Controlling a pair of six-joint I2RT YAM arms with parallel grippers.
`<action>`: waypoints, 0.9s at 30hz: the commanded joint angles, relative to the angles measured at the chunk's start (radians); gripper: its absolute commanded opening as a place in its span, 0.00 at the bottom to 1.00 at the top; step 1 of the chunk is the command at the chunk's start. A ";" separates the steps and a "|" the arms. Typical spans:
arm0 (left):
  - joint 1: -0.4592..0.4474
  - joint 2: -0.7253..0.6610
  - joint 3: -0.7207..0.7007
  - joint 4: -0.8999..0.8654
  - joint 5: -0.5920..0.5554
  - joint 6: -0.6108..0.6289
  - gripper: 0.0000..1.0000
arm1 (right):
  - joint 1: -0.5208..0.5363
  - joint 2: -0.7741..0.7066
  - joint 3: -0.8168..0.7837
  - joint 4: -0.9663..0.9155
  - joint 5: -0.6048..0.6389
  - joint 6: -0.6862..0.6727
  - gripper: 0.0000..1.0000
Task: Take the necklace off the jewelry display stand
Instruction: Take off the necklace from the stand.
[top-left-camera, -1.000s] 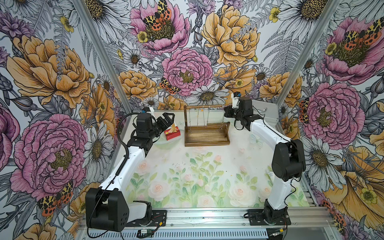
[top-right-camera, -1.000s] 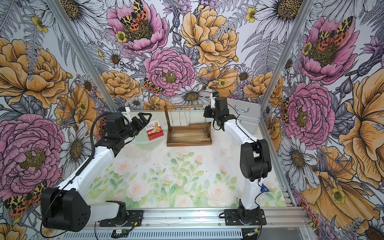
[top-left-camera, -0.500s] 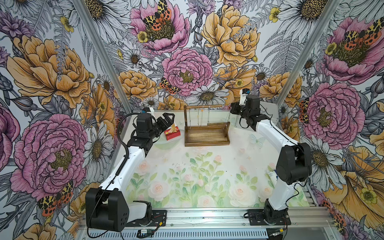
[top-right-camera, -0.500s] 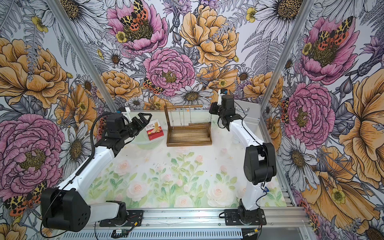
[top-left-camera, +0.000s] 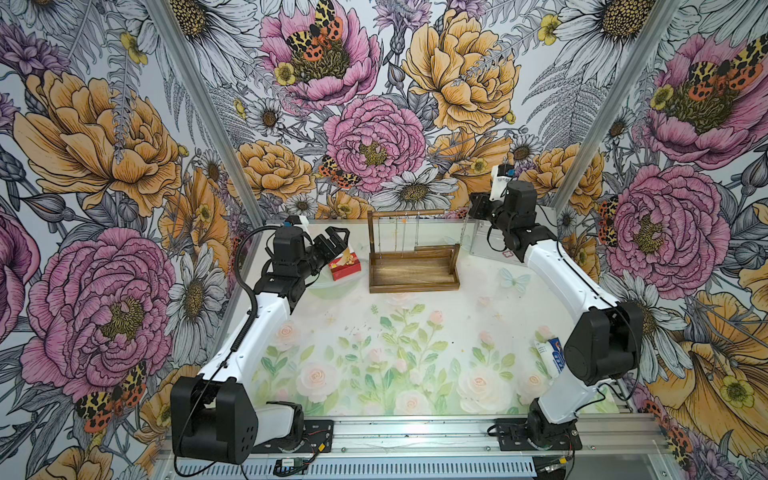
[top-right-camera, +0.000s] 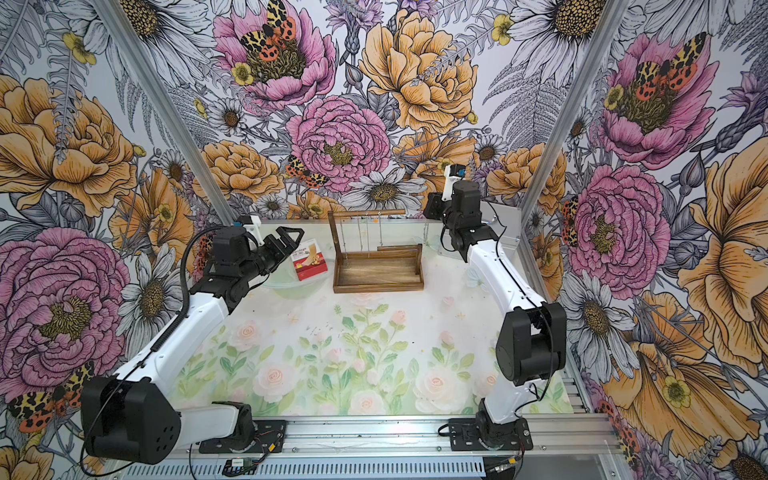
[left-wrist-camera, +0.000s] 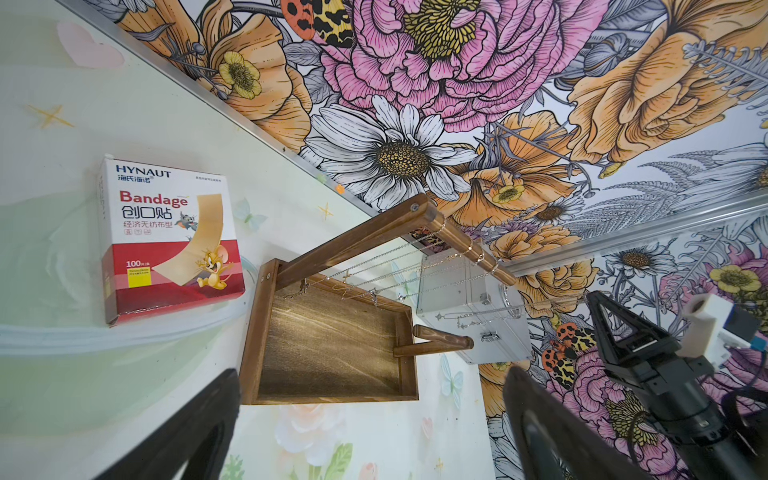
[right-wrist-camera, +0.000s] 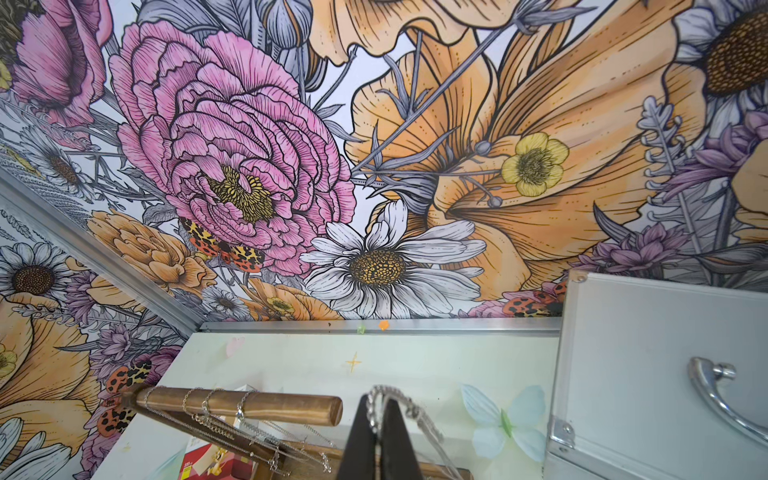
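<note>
- We are holding the left gripper (top-left-camera: 341, 237) with fingers spread wide, beside the bandage box (top-left-camera: 344, 266) and left of the jewelry display stand (top-left-camera: 413, 287).
- The stand's top rod (top-left-camera: 405, 213) is running left to right, its free end pointing toward the right arm.
- We are pinching the necklace (right-wrist-camera: 415, 412) in the right gripper (right-wrist-camera: 379, 411), fingers pressed together just past that free end. The chain is hanging apparently clear of the rod.

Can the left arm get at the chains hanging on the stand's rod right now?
Probably yes: the left gripper is open and faces the jewelry display stand; only the bandage box lies between, low.
</note>
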 joint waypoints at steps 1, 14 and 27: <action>0.001 -0.040 0.014 -0.022 -0.040 0.026 0.99 | -0.002 -0.047 0.040 -0.033 0.005 0.013 0.00; 0.029 -0.130 0.002 -0.029 -0.134 0.071 0.99 | 0.003 -0.179 0.034 -0.137 -0.034 0.057 0.00; 0.104 -0.191 -0.027 0.094 -0.059 0.104 0.99 | 0.052 -0.337 -0.019 -0.233 -0.152 0.081 0.00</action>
